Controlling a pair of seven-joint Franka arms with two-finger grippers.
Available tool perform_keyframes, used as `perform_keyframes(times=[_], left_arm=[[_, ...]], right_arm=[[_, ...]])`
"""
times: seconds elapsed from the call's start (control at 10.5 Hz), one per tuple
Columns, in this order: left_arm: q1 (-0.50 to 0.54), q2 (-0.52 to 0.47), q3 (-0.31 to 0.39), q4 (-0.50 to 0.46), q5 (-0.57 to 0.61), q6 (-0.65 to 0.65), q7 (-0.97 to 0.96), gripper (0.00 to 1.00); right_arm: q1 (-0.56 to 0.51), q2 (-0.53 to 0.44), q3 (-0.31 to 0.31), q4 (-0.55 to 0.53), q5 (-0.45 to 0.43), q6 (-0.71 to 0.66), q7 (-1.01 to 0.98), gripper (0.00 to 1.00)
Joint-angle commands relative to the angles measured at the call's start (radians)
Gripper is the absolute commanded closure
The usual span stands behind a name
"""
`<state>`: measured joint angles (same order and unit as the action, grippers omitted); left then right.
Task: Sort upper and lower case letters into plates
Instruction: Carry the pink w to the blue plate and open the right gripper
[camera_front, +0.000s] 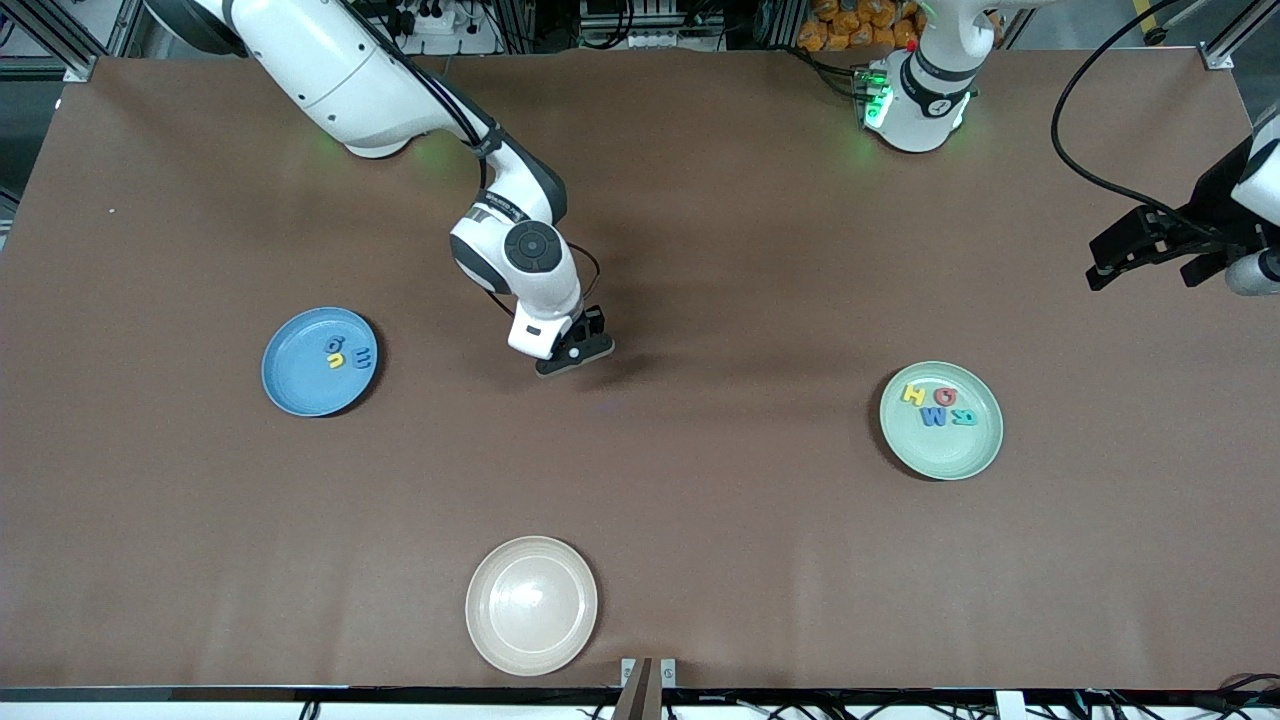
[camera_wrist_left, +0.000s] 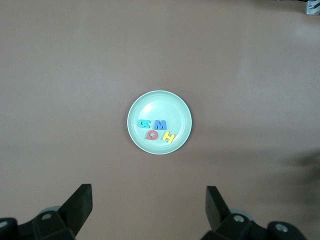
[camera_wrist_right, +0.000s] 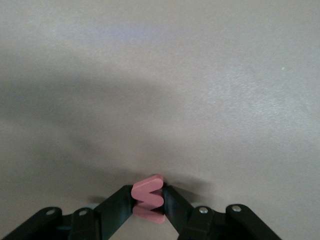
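Front view, clock directions read on the table (camera_front: 700, 560) as shown there.

Six o'clock, nearest the front camera: cream-beige round dish (camera_front: 531, 605), close to the table edge. Surface throughout a matt brown covering, faintly creased, with soft shadows under the arms.

Three o'clock, toward the left arm's end: mint green plate (camera_front: 940, 420) holding four letters, namely a yellow H (camera_front: 913, 394), a red letter (camera_front: 946, 396), a blue W (camera_front: 933, 417) and a teal letter (camera_front: 964, 417), bunched close together in the part of the plate farther from the front camera.

Nine o'clock, toward the right arm's end: sky blue plate (camera_front: 318, 361) holding three letters, namely a yellow n (camera_front: 335, 359), a teal letter (camera_front: 333, 343) touching it, and a blue letter (camera_front: 362, 357) just beside.

Just off centre toward nine o'clock: right gripper (camera_front: 575, 350), low over bare covering, well apart from every plate, fingers pinched on a red w (camera_wrist_right: 147, 198) held flat between the pads.

Two o'clock, at the table's rim: left gripper (camera_front: 1150, 245), up in the air and waiting, fingers spread wide with nothing between them; green plate seen from above in the left wrist view.

Twelve o'clock, along the table's edge by the arm bases: left arm base (camera_front: 915, 100) lit green, black cables (camera_front: 1100, 150), aluminium frame corners (camera_front: 80, 68), a heap of orange objects (camera_front: 860, 25).
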<state>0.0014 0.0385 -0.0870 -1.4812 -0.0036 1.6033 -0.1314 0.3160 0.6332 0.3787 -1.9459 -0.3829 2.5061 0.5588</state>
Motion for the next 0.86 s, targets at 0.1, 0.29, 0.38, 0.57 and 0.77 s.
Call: perform_keyframes(times=[0.1, 0.29, 0.38, 0.57, 0.77], left_arm=[[0.0, 0.0, 0.001, 0.001, -0.015, 0.0, 0.009, 0.0], [0.0, 0.0, 0.001, 0.001, -0.015, 0.0, 0.009, 0.0], [0.0, 0.0, 0.001, 0.001, -0.015, 0.0, 0.009, 0.0], [0.0, 0.007, 0.001, 0.001, -0.015, 0.0, 0.009, 0.0], [0.002, 0.009, 0.001, 0.001, -0.012, 0.0, 0.009, 0.0]], right_arm=[[-0.037, -0.023, 0.012, 0.002, -0.019, -0.004, 0.016, 1.0], [-0.078, -0.039, 0.055, 0.063, 0.017, -0.1, 0.013, 1.0], [-0.11, -0.053, 0.077, 0.106, 0.03, -0.206, -0.002, 1.0], [-0.287, -0.085, 0.136, 0.098, 0.051, -0.281, -0.156, 1.0], [-0.51, -0.114, 0.238, 0.087, 0.058, -0.403, -0.246, 1.0]])
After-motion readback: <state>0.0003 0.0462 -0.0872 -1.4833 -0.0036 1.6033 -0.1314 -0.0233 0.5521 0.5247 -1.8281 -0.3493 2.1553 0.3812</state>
